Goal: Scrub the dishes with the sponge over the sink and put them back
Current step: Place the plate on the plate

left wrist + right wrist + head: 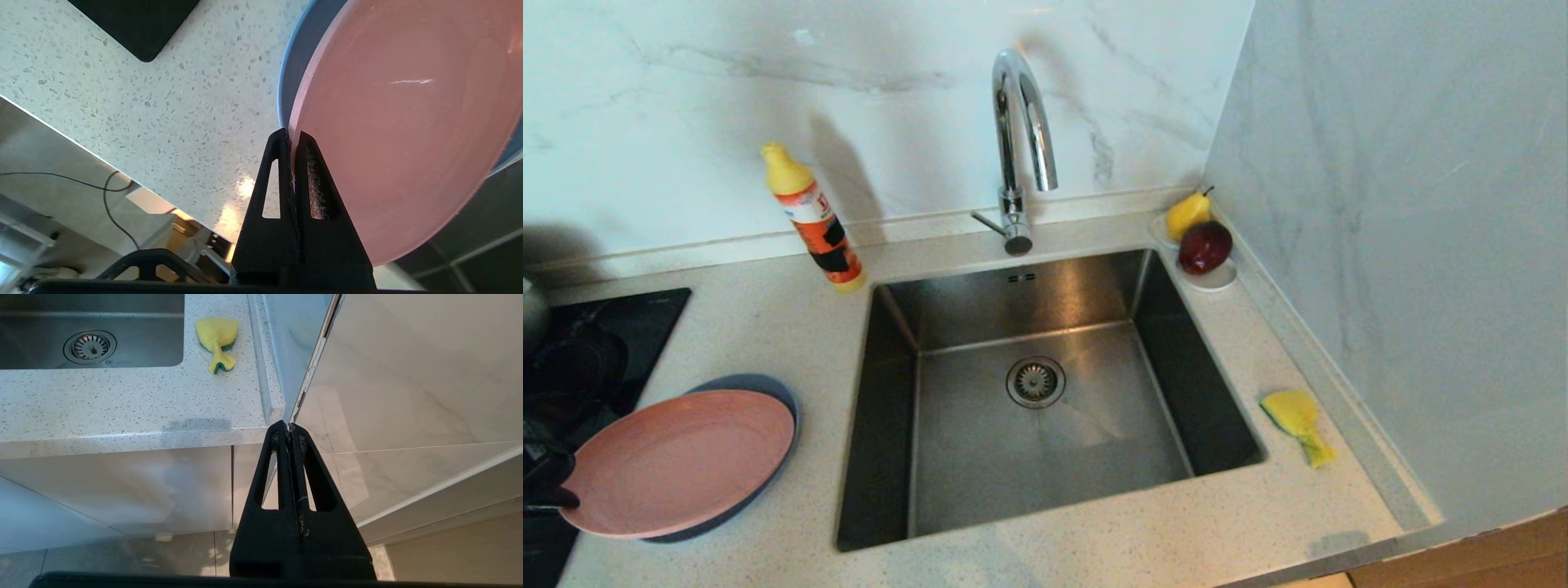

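A pink plate [678, 461] sits tilted over a blue plate [764, 385] on the counter left of the sink [1054, 294]. My left gripper [565, 496] is at the pink plate's left rim. In the left wrist view, this gripper [292, 136] is shut on the edge of the pink plate [400, 122], with the blue plate [298, 61] behind it. The yellow sponge [1297, 420] lies crumpled on the counter right of the sink. My right gripper [289, 426] hangs shut and empty near the counter's front edge, with the sponge [216, 335] and sink [135, 347] beyond it.
An orange bottle with a yellow cap [817, 220] stands behind the sink's left corner, next to the chrome tap [1017, 122]. A white saucer [1217, 282] holds a pear [1186, 214] and a red apple [1205, 247]. A black hob [629, 327] is at the left. A wall rises on the right.
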Robot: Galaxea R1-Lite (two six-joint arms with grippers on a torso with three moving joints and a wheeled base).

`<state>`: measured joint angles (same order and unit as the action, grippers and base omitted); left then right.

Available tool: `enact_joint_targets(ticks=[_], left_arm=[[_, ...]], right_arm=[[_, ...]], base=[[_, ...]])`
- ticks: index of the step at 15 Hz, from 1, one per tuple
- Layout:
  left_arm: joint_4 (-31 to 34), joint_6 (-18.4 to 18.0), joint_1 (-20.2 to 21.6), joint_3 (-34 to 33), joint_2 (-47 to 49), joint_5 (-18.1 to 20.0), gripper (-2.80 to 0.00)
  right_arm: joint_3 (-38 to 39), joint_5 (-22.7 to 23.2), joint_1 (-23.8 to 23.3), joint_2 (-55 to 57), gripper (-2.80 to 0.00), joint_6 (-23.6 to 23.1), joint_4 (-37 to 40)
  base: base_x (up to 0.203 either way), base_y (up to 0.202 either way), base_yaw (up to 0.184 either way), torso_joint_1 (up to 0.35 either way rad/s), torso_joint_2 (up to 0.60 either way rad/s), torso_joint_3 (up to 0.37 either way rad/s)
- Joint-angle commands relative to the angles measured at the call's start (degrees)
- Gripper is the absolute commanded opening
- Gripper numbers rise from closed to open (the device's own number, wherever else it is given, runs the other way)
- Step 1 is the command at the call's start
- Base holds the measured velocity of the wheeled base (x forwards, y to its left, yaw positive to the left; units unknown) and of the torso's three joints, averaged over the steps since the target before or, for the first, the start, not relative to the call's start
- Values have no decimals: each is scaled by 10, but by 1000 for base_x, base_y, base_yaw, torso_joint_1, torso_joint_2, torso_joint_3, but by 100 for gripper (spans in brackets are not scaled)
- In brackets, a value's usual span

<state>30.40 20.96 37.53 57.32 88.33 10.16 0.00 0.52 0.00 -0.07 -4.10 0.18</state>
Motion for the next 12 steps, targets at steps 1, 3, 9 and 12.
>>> enact_joint_targets(ticks=[1,3,9,12], left_arm=[[-21,-10,3,-21,1,2,-280],[-51,-9,6,-34,3,10,-280],[-86,-41,14,-82,9,71,-280],[-107,-61,26,-90,20,72,-280]], right_arm=[[0,0,0,0,-280,0,0],[0,0,0,0,-280,0,0],[0,0,0,0,-280,0,0],[0,0,0,0,-280,0,0]], base=[[0,0,0,0,0,0],[0,0,0,0,0,0],[0,0,0,0,0,0],[0,0,0,0,0,0]])
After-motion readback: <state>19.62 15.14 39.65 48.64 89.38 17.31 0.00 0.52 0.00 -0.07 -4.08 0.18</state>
